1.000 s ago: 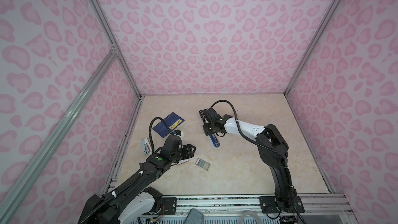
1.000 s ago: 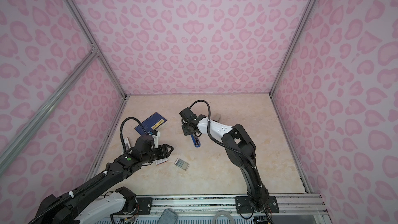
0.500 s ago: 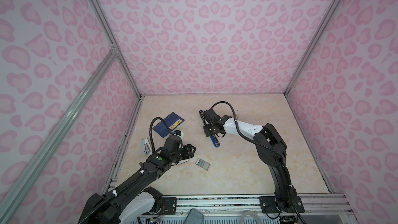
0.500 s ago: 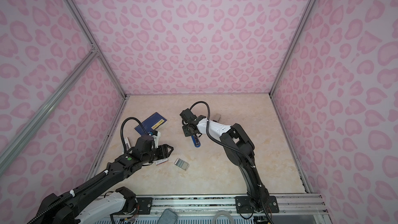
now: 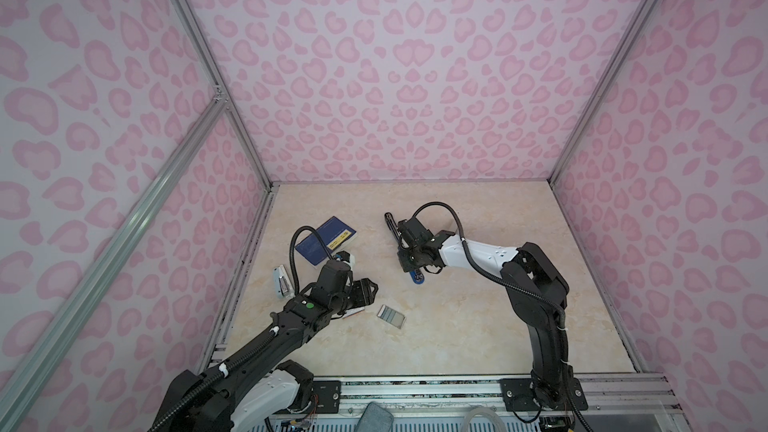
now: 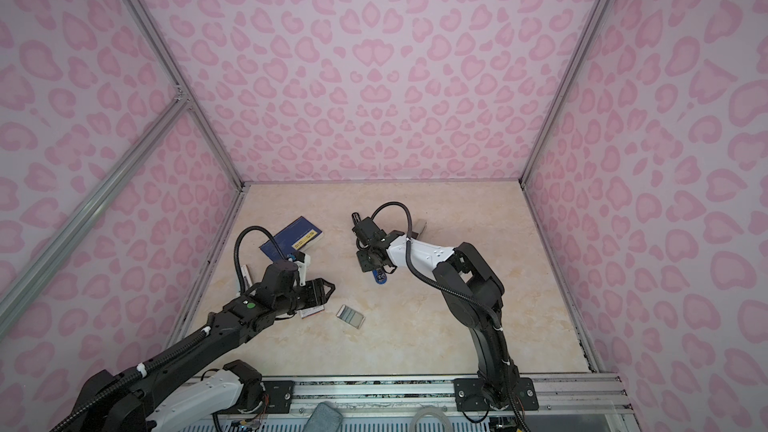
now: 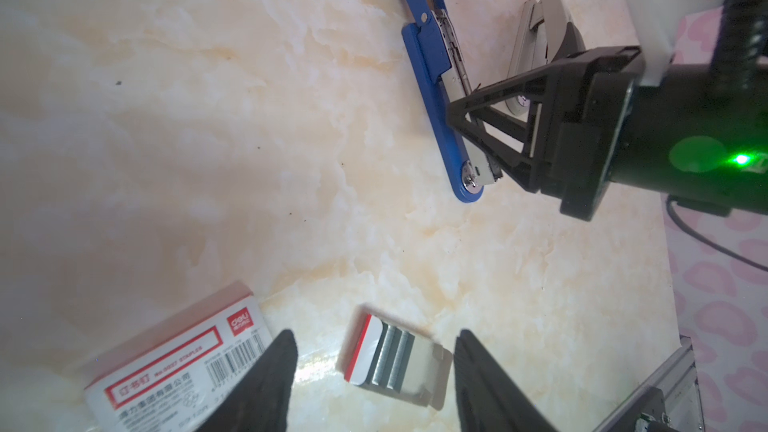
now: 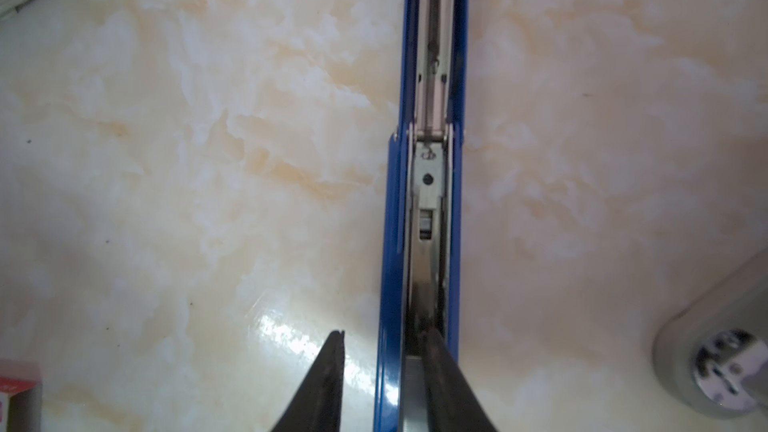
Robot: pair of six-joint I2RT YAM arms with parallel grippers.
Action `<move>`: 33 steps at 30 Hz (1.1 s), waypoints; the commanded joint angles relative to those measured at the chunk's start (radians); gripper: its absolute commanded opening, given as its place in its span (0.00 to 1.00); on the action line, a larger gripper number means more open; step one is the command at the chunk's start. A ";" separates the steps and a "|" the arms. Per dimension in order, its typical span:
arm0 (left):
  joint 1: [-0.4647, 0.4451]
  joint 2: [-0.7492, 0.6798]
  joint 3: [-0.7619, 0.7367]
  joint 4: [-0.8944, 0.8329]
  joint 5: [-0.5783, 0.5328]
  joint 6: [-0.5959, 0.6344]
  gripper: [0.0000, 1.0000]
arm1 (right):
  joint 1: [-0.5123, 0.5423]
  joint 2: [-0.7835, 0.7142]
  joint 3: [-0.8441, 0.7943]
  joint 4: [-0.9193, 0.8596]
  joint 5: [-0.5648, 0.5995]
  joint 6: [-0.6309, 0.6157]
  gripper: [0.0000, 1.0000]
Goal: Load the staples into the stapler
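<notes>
Down on the marbled table [image 5: 478,326], the blue stapler [image 5: 417,277] lies folded open and flat with its metal channel facing up, near the middle of the surface. The right gripper [image 8: 384,334] points down over one end of it. In the right wrist view its jaws stand partly apart and released: one finger [image 8: 328,376] sits just beside the blue side wall with a sliver of table showing between them, and the other hangs over the channel, so nothing is clamped. The staples [image 7: 392,357] are grey strips lying in a small white tray [image 5: 390,317] on the table, toward the front and well apart from the stapler. The left gripper [image 7: 374,332] hovers near that tray with its jaws spread wide and empty; in the left wrist view the tray shows between the two fingers. The white sleeve [image 7: 178,367] with its red label and barcode lies flat just beside the tray, partly under the left gripper in both top views. A dark blue booklet [image 5: 326,238] rests farther back on the left
</notes>
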 commanded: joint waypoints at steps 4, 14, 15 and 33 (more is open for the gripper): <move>0.000 0.003 0.007 0.025 0.004 0.000 0.63 | 0.011 -0.040 -0.069 -0.044 -0.017 0.018 0.34; 0.001 0.014 0.019 0.027 0.006 0.002 0.63 | 0.023 -0.101 -0.128 -0.044 -0.026 0.025 0.34; 0.000 0.016 0.019 0.028 0.008 0.002 0.63 | 0.022 -0.109 -0.132 -0.042 -0.026 0.026 0.34; 0.002 -0.011 0.018 0.014 -0.021 -0.009 0.63 | 0.000 -0.138 -0.178 0.011 -0.060 0.071 0.42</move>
